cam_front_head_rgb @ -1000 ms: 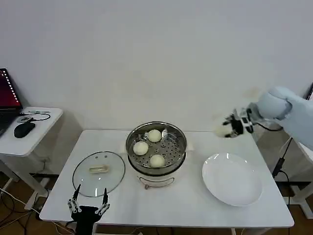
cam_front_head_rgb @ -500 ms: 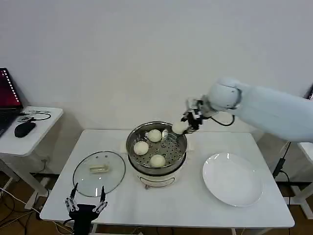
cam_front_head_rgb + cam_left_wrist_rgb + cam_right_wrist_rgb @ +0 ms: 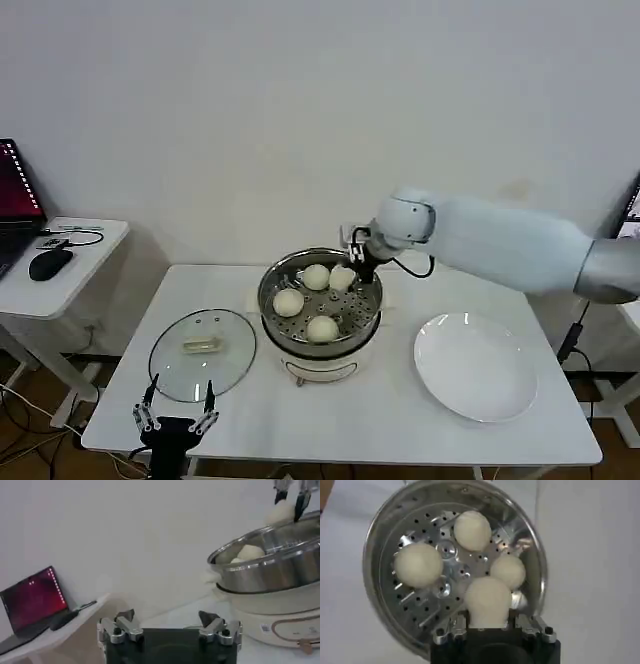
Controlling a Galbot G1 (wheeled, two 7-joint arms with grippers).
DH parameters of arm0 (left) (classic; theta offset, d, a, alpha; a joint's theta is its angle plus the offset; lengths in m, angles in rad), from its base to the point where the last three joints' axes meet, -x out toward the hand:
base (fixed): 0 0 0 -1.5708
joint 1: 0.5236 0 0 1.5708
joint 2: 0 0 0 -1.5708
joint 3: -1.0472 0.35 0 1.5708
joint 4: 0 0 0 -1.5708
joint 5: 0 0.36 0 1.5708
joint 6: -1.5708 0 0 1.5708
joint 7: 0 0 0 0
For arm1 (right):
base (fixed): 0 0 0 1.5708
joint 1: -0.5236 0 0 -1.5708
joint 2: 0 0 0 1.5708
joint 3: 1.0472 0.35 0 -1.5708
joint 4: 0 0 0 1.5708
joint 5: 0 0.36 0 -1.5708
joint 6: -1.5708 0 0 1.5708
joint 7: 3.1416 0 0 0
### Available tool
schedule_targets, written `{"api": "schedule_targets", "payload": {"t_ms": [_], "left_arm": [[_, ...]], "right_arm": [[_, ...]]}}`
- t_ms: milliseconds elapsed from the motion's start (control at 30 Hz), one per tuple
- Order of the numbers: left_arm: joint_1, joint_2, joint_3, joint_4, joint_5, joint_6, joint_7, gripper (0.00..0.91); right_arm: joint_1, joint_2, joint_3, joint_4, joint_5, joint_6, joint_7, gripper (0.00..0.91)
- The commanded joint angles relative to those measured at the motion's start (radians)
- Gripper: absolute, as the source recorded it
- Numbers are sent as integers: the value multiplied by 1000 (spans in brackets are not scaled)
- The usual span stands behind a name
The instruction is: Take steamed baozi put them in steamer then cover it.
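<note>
The right gripper (image 3: 347, 268) hangs over the far right of the round shiny stainless-steel steamer (image 3: 372, 292), its fingers closed around the fourth small cream-white baozi (image 3: 488, 602), held above the perforated floor where a gap is left beside the three buns already resting there (image 3: 288, 302). The round clear glass cover (image 3: 201, 352) lies flat on the white table (image 3: 400, 420) left of the steamer, apparently kept within reach of the left gripper (image 3: 176, 415), which waits at the near table edge with fingers spread and empty. The flat white round plate (image 3: 476, 370) at the right is bare, so this looks like the last bun before covering.

No readable text (cooker label blurred)
</note>
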Motion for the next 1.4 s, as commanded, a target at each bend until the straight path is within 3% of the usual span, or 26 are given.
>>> {"api": "schedule_targets", "payload": {"t_ms": [33, 433, 500, 533, 867, 1167, 1300, 1400], "left_arm": [[-2, 0, -2, 5, -2, -1, 0, 907], [-4, -1, -6, 5, -4, 0, 0, 907], [-3, -1, -6, 4, -4, 0, 0, 907], [-1, -2, -6, 3, -4, 0, 0, 907], [5, -1, -8, -4, -4, -1, -1, 907], [-5, 12, -8, -13, -14, 7, 4, 907], [-12, 24, -13, -14, -39, 14, 9, 907], [-26, 33, -22, -12, -52, 18, 9, 907]], "right_arm": [[-59, 42, -11, -54, -33, -28, 16, 504], [-79, 53, -7, -65, -47, -18, 13, 504], [-81, 58, -6, -70, -56, -14, 11, 675], [-82, 58, -6, -70, -60, -18, 12, 907], [-38, 14, 8, -24, -35, -19, 9, 907], [66, -153, 61, 120, 2, 0, 10, 907], [48, -306, 142, 242, 39, 14, 62, 907], [-22, -440, 206, 356, 112, 41, 209, 907]]}}
